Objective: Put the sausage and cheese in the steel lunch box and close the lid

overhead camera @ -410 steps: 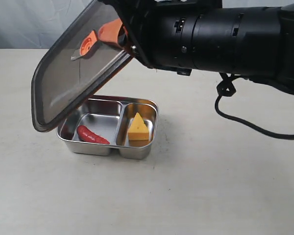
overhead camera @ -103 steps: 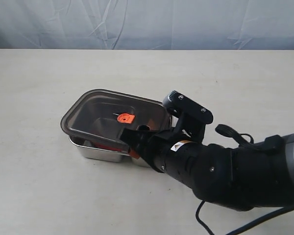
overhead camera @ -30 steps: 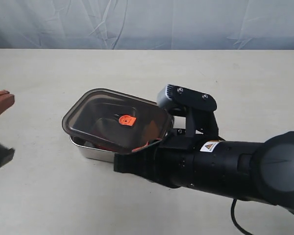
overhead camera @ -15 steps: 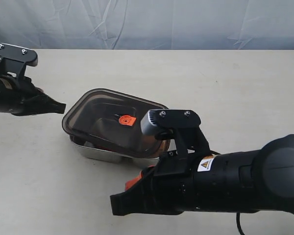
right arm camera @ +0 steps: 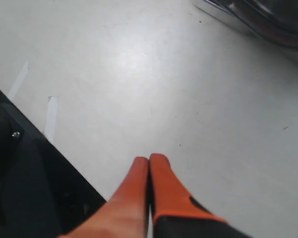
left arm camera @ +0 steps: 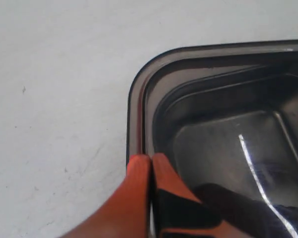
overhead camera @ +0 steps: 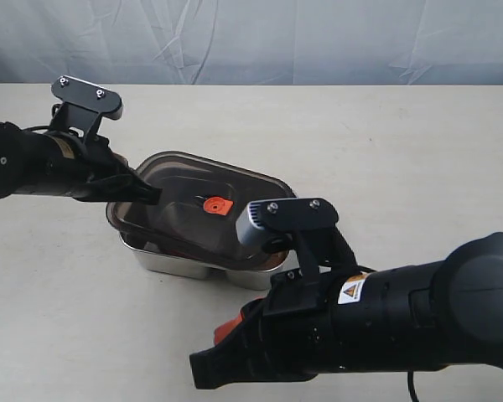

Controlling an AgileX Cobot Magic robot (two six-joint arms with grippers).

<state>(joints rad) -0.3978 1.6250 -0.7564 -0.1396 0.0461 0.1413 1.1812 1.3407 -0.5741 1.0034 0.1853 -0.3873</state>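
The dark translucent lid (overhead camera: 193, 222) with its orange valve (overhead camera: 215, 204) lies on the steel lunch box (overhead camera: 172, 264), sitting slightly askew. Sausage and cheese are hidden beneath the lid. My left gripper (overhead camera: 148, 198) is shut, its tips resting at the lid's left corner. In the left wrist view the orange fingertips (left arm camera: 139, 161) of the left gripper (left arm camera: 151, 158) meet at the rim of the lid (left arm camera: 228, 124). My right gripper (overhead camera: 203, 368) is shut on nothing, low over the table in front of the box. In the right wrist view the right gripper (right arm camera: 149, 161) is over bare table, with the box's edge (right arm camera: 253, 20) far off.
The pale table (overhead camera: 386, 151) stretches around the box, with a blue-grey curtain (overhead camera: 318, 38) behind. The bulky right arm (overhead camera: 386, 318) fills the front right. A dark edge (right arm camera: 20, 188) and white tape marks (right arm camera: 52, 116) lie near the right gripper.
My left arm has come in from the left and set its shut tips on the lid's corner. My right arm has drawn back from the lid toward the front.
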